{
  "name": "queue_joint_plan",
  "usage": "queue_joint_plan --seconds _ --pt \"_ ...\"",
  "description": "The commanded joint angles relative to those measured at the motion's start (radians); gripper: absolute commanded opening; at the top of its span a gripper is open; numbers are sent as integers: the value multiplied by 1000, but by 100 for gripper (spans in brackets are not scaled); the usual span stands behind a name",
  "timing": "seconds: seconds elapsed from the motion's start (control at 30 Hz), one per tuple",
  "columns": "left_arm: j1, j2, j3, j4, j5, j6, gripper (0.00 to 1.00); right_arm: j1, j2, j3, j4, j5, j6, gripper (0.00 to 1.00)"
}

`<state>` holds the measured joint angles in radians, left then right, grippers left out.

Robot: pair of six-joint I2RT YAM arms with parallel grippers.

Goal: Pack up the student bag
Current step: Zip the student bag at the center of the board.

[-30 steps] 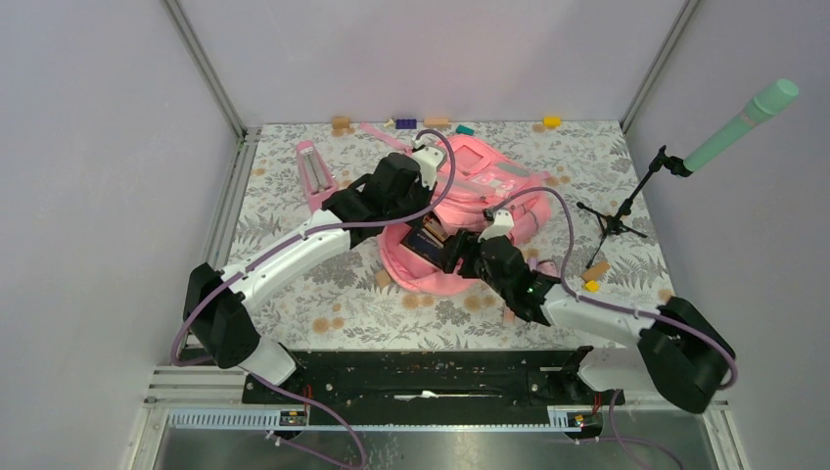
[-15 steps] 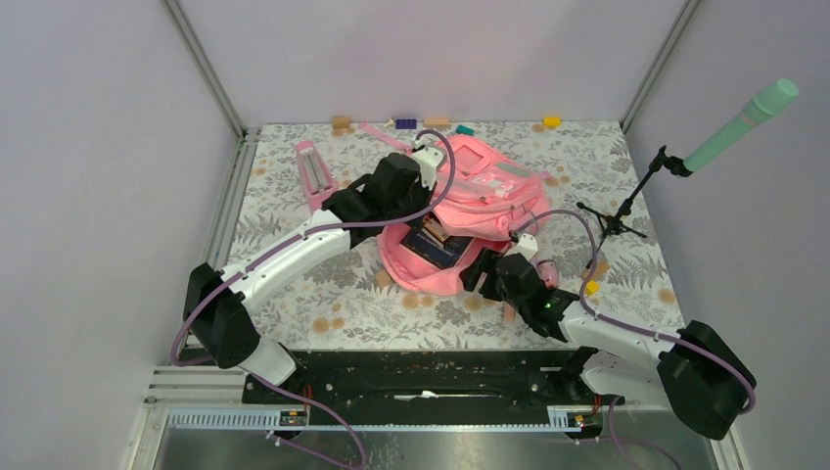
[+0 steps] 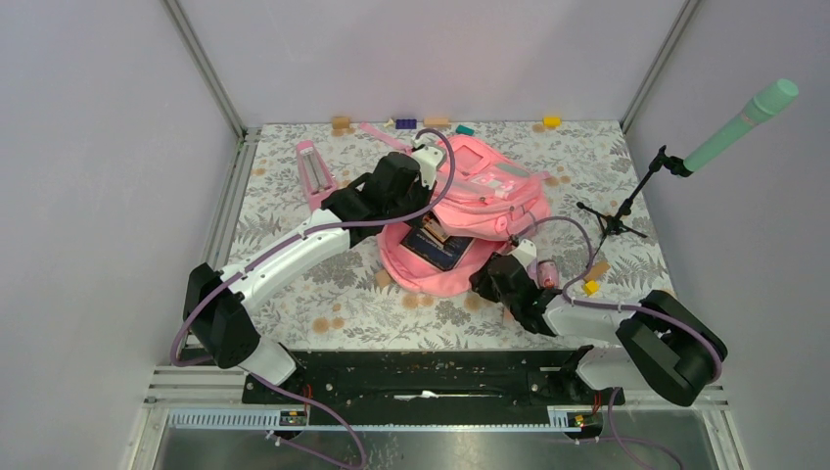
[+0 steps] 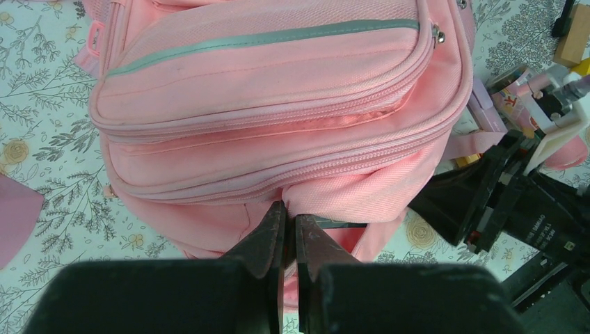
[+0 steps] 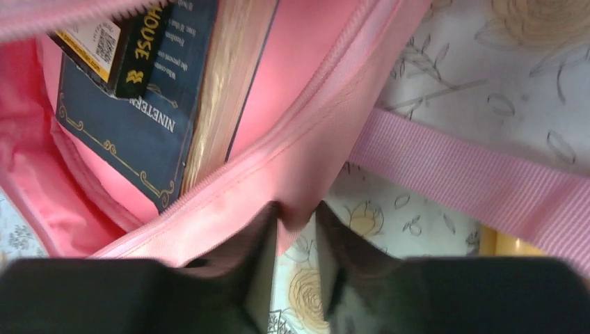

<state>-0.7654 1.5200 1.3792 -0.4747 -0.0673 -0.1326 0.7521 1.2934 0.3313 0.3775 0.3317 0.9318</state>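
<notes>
The pink student bag (image 3: 494,186) lies on the flowered cloth with its main opening facing the arms. Inside lie a dark blue book (image 5: 125,118) and a smaller black one (image 5: 132,42). My left gripper (image 4: 290,212) is shut on a fold of the bag's upper flap and holds the mouth up; from above it sits at the opening's far edge (image 3: 423,217). My right gripper (image 5: 298,216) is at the bag's near rim (image 3: 486,274). Its jaws stand apart, and the pink zip edge pokes in between the tips.
A pink ribbed strap (image 5: 473,181) runs across the cloth right of my right gripper. A pink triangular stand (image 3: 315,171) stands at the back left, and a microphone stand (image 3: 626,206) with a mint microphone (image 3: 744,122) at the right. Small blocks (image 3: 405,122) line the back edge; a yellow one (image 3: 591,286) lies near the right arm.
My right arm came down and a little toward the near right, to the bag's near rim with its jaws narrowing. The left arm and the books have not moved.
</notes>
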Motion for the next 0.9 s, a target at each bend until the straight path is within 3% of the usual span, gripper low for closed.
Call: queue_joint_plan --seconds 0.0,0.2,0.63,0.67,0.8,0.87 --pt "-3 -53 68 66 13 -19 0 -73 28 64 62 47 -47 22" --pt "-3 -65 68 69 34 -12 0 -218 36 152 33 -48 -151 0" --pt "-76 -36 71 95 206 -47 0 -528 244 465 -175 -395 -339 0" --pt "-82 -32 72 98 225 -57 0 -541 242 472 -182 -414 -347 7" --pt "-92 -20 67 109 243 -83 0 -545 143 420 -195 -418 -374 56" --pt "-92 -17 65 106 220 -82 0 -545 77 386 -213 -418 -368 67"
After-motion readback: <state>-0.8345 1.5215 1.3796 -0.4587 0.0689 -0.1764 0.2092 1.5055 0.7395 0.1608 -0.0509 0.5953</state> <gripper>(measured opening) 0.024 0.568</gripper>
